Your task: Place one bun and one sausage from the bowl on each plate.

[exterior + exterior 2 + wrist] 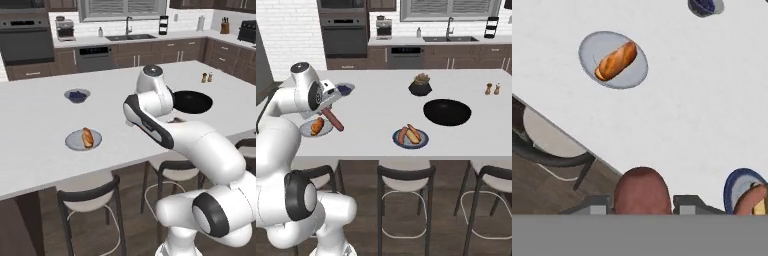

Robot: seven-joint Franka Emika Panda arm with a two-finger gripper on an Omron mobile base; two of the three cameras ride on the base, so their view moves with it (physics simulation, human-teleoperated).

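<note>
Pincer (332, 116) clamped on sausage (333, 120), held in air over counter (381, 107), just beside grey plate (306, 131). Grey plate carries bun (317, 126), no sausage yet. Blue-rimmed plate (411, 138), right of grey plate, already has bun and sausage: that half done. Black bowl (447, 112), beyond blue-rimmed plate, looks empty. Berry bowl (77, 95) sits behind grey plate. Left, by judgement: lower sausage beside bun on grey plate, release.
</note>
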